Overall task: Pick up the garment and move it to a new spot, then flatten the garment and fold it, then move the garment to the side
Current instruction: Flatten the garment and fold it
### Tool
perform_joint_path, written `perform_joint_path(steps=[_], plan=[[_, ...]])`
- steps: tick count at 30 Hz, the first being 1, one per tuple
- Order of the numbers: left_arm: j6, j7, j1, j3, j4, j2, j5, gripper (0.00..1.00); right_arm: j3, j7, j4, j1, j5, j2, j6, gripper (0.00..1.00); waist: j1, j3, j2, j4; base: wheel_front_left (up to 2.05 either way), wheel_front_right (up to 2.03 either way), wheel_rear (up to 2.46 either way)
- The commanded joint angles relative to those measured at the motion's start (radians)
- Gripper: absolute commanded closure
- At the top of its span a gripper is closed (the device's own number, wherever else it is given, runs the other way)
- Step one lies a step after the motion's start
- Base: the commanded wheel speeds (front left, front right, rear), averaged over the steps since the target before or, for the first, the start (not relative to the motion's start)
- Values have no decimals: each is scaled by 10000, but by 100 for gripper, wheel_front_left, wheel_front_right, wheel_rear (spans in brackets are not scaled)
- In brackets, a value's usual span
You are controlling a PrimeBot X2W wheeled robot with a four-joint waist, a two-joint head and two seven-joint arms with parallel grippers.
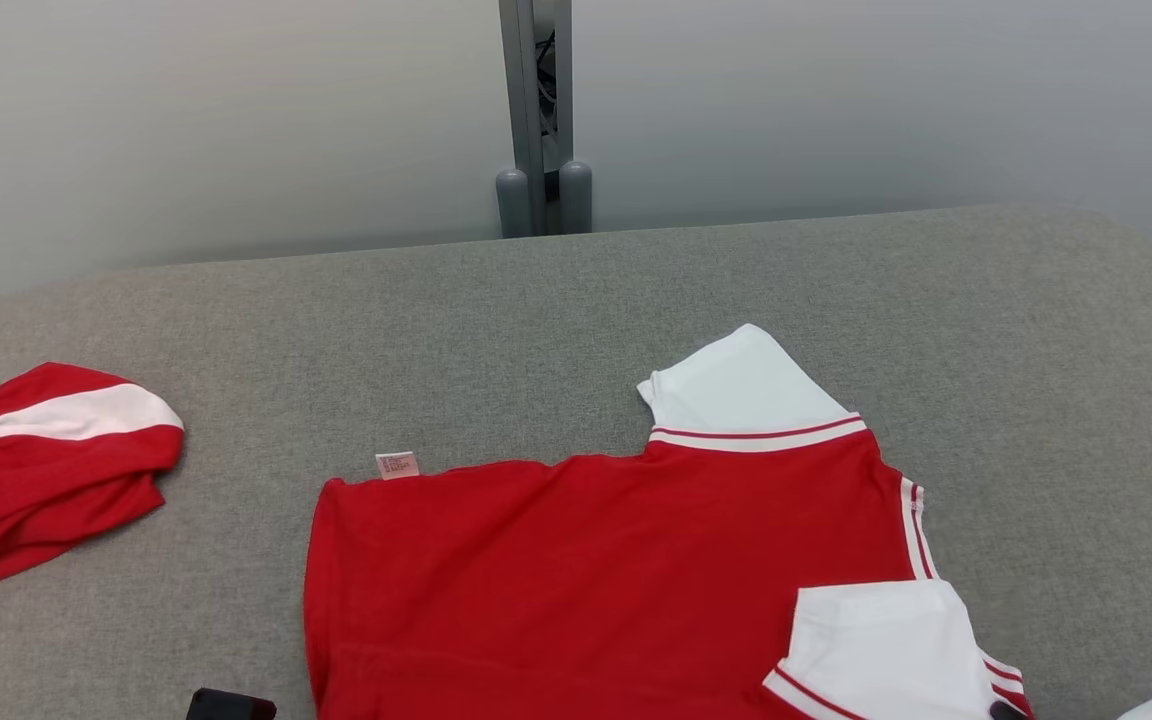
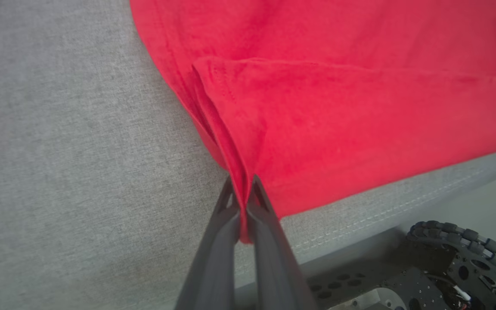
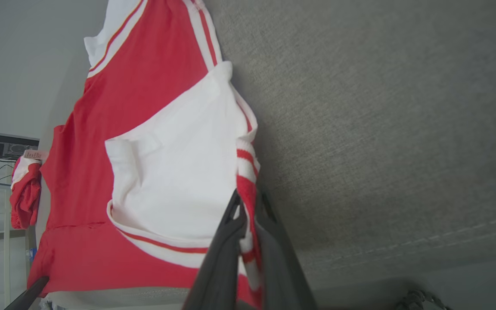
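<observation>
The garment (image 1: 616, 560) is a red shirt with white sleeves, spread on the grey padded table (image 1: 836, 300) with its near edge lifted. In the left wrist view my left gripper (image 2: 243, 185) is shut on a folded red corner of the garment (image 2: 338, 107), just above the table's front edge. In the right wrist view my right gripper (image 3: 248, 198) is shut on the red-and-white striped edge of the garment (image 3: 114, 107), beside a white sleeve (image 3: 175, 172). The other white sleeve (image 1: 736, 385) points to the table's back.
A second red and white garment (image 1: 46, 460) lies bunched at the table's left edge. A grey post (image 1: 541, 110) stands behind the table against a pale wall. My wheeled base (image 2: 463, 254) shows below the table's front edge.
</observation>
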Motion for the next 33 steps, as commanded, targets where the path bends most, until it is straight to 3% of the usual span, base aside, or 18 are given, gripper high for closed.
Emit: perform_joint_path(steps=[1, 8, 12, 19, 23, 24, 28, 33], plan=[[166, -61, 103, 78, -65, 5, 60, 0, -78, 167, 99, 119, 200, -42, 4, 0, 0, -2, 0, 9, 0, 0, 0], [461, -63, -223, 346, -193, -13, -27, 0, -381, -268, -55, -502, 121, -52, 6, 0, 0, 16, 0, 27, 0, 0, 0], [795, -726, -740, 891, -243, -192, 132, 0, -512, -965, -308, -1218, -121, -55, 8, 0, 0, 28, 0, 50, 0, 0, 0], [1192, -3180, -1900, 1871, 62, -1211, 119, 0, 273, -3430, -947, -2438, -1363, -82, 8, 0, 0, 145, 0, -31, 0, 0, 0], [1008, -4769, -2447, 1962, 551, -1785, 304, 0, 1653, -5322, -1041, -2743, -2526, -735, 6, 0, 0, 247, 0, -95, 0, 0, 0], [1008, -4769, -2447, 1962, 551, -1785, 304, 0, 1653, -5322, -1041, -2743, -2526, -735, 6, 0, 0, 247, 0, -95, 0, 0, 0], [861, -6504, -2847, 1743, 1438, -2240, 854, 0, 2714, -7478, -482, -2962, -3486, -1089, 4, 0, 0, 360, 0, -186, 0, 0, 0], [772, -7261, -3010, 1641, 2411, -2639, 1203, 0, 2933, -9072, 478, -3192, -4148, -873, 6, 0, 0, 426, 0, -314, 0, 0, 0]])
